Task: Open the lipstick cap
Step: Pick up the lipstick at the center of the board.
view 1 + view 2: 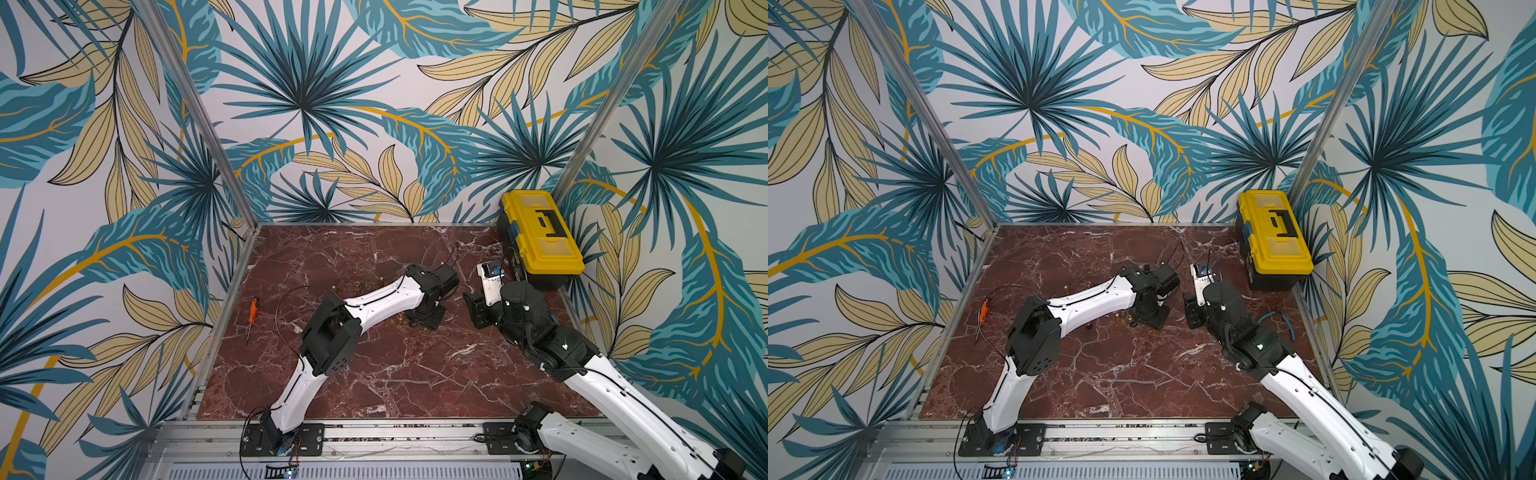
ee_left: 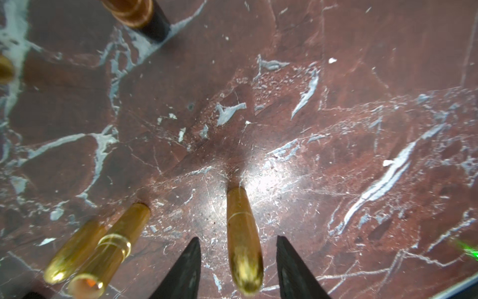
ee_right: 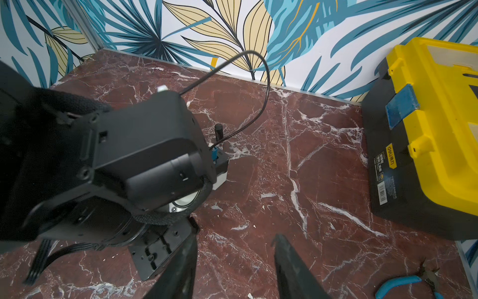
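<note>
Standing upright on the red-brown, white-veined marble tabletop (image 2: pixel 336 77) in the left wrist view: a slim gold metal lipstick tube (image 2: pixel 243 233), set between the two black fingers (image 2: pixel 186 269) of the left gripper (image 2: pixel 238 239). Jaws apart, one on each side of the tube, marble showing in both gaps, so nothing clamped yet. Hidden in both top views beneath the gripper's black body, a little right of centre in the lower half of the frame. Probably light and quite rigid, but polished and round, so likely to slip or twist against flat pads, and narrow-footed enough to topple at a sideways nudge. Marked by a thin pale ring around the barrel (presumably the seam where the cap meets the body). Best held on the body to one side of that ring and on the cap to the other, then pulled straight along the axis. Worth minding two more gold lipstick tubes (image 2: pixel 113 240) just beside it. As for the right gripper (image 3: pixel 235 238): jaws likewise apart and empty over bare marble, close to the left arm's wrist and free to take the other end.
</note>
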Controlling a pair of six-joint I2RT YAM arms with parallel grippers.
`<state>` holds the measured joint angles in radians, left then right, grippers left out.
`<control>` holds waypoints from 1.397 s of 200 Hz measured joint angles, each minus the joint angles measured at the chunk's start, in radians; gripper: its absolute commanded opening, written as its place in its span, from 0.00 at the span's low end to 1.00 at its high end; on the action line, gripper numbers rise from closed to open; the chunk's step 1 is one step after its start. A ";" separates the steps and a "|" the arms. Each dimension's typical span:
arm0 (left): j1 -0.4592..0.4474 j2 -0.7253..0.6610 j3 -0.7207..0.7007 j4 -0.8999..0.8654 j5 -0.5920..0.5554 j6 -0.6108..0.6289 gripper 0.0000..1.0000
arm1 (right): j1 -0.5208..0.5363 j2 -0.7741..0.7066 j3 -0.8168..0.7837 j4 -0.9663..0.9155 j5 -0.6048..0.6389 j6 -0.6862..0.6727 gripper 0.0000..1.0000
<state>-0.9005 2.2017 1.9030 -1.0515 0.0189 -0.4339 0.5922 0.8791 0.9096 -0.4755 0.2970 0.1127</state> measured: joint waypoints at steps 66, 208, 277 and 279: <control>0.002 0.016 0.029 -0.006 0.003 0.011 0.39 | -0.002 0.000 -0.014 0.006 0.000 0.000 0.50; 0.003 0.049 0.034 -0.012 0.014 0.020 0.21 | -0.002 -0.004 -0.015 0.007 -0.008 0.000 0.50; 0.014 -0.014 0.034 -0.014 0.032 0.021 0.18 | -0.002 0.016 -0.015 0.007 -0.033 0.000 0.49; 0.016 -0.022 0.034 -0.015 0.034 0.021 0.18 | -0.002 0.016 -0.015 0.007 -0.034 0.000 0.49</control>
<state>-0.8848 2.1799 1.9369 -1.0664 0.0532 -0.4133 0.5907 0.8951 0.8944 -0.4686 0.2634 0.1127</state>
